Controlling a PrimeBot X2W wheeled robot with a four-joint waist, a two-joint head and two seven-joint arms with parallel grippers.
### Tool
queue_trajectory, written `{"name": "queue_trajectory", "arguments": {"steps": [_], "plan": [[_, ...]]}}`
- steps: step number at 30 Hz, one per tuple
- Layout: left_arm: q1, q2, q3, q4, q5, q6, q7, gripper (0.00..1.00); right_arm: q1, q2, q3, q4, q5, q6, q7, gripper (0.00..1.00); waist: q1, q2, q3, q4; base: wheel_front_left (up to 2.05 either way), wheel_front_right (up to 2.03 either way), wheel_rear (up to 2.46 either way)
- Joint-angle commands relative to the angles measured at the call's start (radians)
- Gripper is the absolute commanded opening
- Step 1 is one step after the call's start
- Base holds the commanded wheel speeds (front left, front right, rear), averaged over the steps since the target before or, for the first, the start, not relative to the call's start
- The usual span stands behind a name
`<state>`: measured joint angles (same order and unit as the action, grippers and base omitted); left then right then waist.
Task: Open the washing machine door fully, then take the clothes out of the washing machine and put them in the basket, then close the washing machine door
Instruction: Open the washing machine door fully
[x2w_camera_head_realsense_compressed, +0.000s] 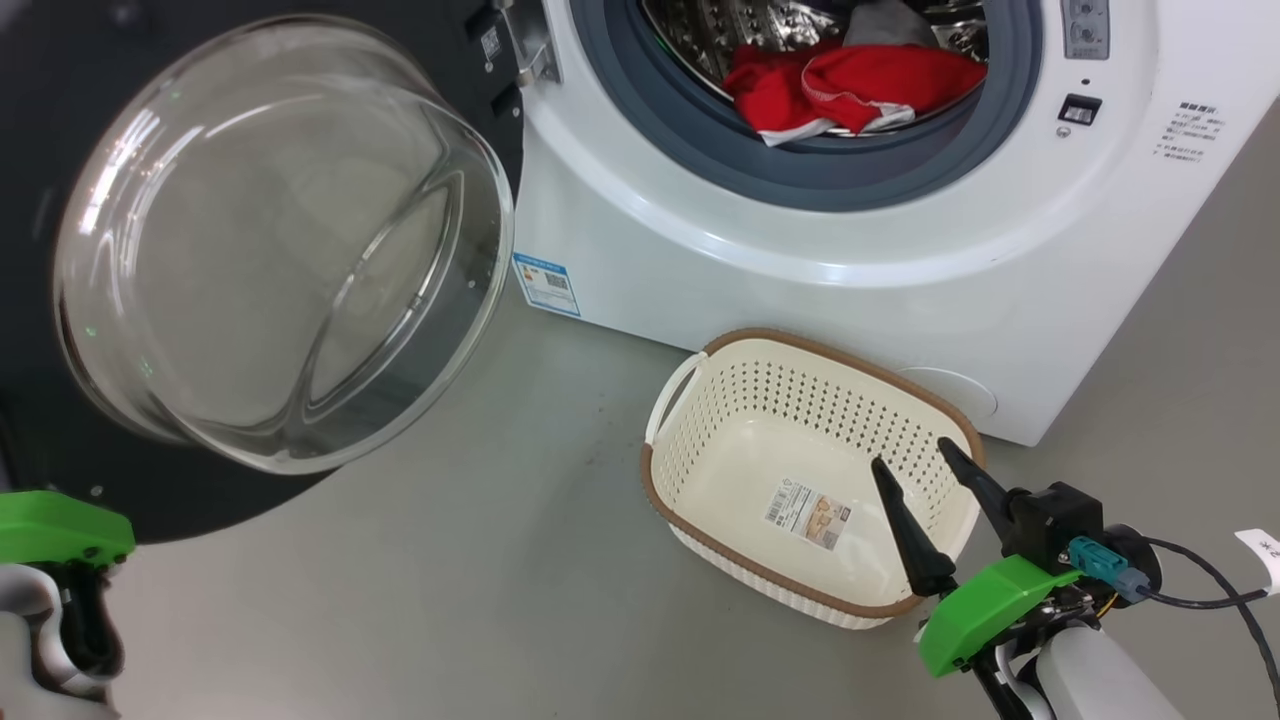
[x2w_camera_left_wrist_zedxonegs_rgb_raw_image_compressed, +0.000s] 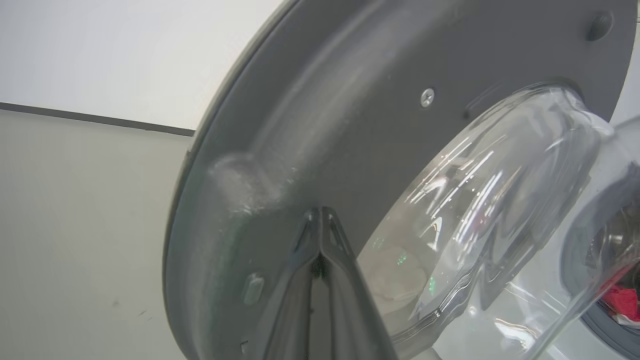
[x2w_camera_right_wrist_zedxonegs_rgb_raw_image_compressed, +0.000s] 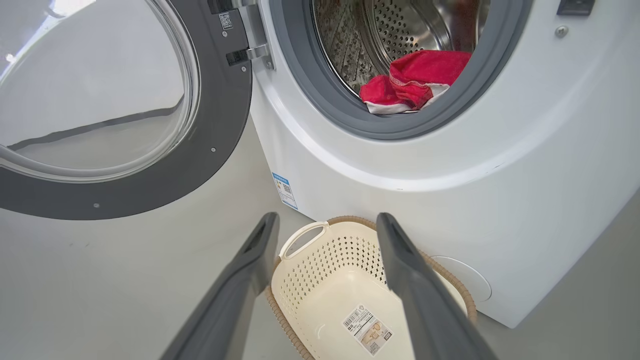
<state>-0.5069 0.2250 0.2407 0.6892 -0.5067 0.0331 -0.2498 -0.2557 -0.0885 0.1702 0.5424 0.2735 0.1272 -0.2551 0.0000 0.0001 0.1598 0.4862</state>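
Now the left end effector (x2w_camera_left_wrist_zedxonegs_rgb_raw_image_compressed: 320, 215) is pressed together, maybe touching the open door (x2w_camera_left_wrist_zedxonegs_rgb_raw_image_compressed: 350, 75); the right end effector (x2w_camera_head_realsense_compressed: 911, 453) is spread over the basket (x2w_camera_head_realsense_compressed: 740, 410).

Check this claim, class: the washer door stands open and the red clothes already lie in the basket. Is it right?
No. The clothes lie in the drum; the basket holds no clothes, as the head view shows. The door does stand open.
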Motion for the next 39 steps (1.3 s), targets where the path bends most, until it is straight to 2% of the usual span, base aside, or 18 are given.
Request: {"name": "queue_trajectory", "arguments": {"steps": [1,4,5,6,7,8,11,16,19,22,26,33,39], "plan": [[0.013,0.043,0.049,-0.056,0.027,-0.006,-0.012,0.00,-0.021,0.011,0.026,-0.020,0.005,0.003,-0.007,1.00,0.0000,-0.0001,-0.016,-0.003,0.00,0.00,0.00],[0.050,0.019,0.060,-0.132,0.063,-0.013,-0.012,0.00,-0.016,0.017,0.029,-0.023,0.014,0.003,-0.007,1.00,0.0000,-0.0001,-0.034,-0.009,0.00,0.00,0.00],[0.066,0.008,0.059,-0.148,0.070,-0.012,-0.012,0.05,-0.013,0.018,0.028,-0.024,0.017,0.003,-0.007,1.00,0.0000,-0.0001,-0.041,-0.011,0.00,0.00,0.00],[0.079,0.000,0.057,-0.162,0.076,-0.007,-0.012,0.22,-0.010,0.019,0.027,-0.025,0.019,0.003,-0.007,1.00,0.0000,-0.0001,-0.047,-0.013,0.00,0.00,0.00],[0.102,-0.012,0.046,-0.207,0.095,0.005,-0.012,0.76,-0.001,0.022,0.019,-0.027,0.024,0.003,-0.007,1.00,0.0000,-0.0001,-0.062,-0.016,0.00,0.00,0.00],[0.112,-0.019,0.039,-0.231,0.101,0.009,-0.012,1.00,0.004,0.023,0.016,-0.027,0.026,0.003,-0.007,1.00,0.0000,-0.0001,-0.070,-0.018,0.00,0.00,0.00],[0.144,-0.035,0.020,-0.315,0.113,0.024,0.011,1.00,0.021,0.027,0.004,-0.034,0.031,0.003,-0.007,1.00,0.0000,-0.0001,-0.095,-0.029,0.00,0.00,0.00],[0.205,-0.046,-0.010,-0.475,0.158,0.084,0.084,1.00,0.048,0.034,-0.021,-0.060,0.036,0.003,-0.007,1.00,0.0000,-0.0001,-0.132,-0.064,0.00,0.00,0.00],[0.227,-0.060,-0.037,-0.548,0.166,0.086,0.117,1.00,0.058,0.035,-0.036,-0.074,0.039,0.003,-0.007,1.00,0.0000,-0.0001,-0.144,-0.082,0.00,0.00,0.00],[0.260,-0.089,-0.070,-0.646,0.152,0.068,0.137,1.00,0.069,0.037,-0.059,-0.103,0.037,0.003,-0.007,1.00,0.0000,-0.0001,-0.149,-0.113,0.00,0.00,0.00],[0.297,-0.104,-0.102,-0.702,0.132,0.039,0.150,1.00,0.068,0.038,-0.073,-0.140,0.004,0.003,-0.007,1.00,0.0000,-0.0001,-0.136,-0.161,0.00,0.00,0.00],[0.322,-0.111,-0.148,-0.683,0.102,-0.039,0.104,1.00,0.074,0.038,-0.087,-0.197,-0.017,0.003,-0.007,1.00,0.0000,-0.0001,-0.127,-0.250,0.00,0.00,0.00],[0.351,-0.099,-0.173,-0.635,0.120,-0.073,0.050,1.00,0.086,0.038,-0.094,-0.236,-0.012,0.003,-0.007,1.00,0.0000,-0.0001,-0.140,-0.337,0.00,0.00,0.00]]}}
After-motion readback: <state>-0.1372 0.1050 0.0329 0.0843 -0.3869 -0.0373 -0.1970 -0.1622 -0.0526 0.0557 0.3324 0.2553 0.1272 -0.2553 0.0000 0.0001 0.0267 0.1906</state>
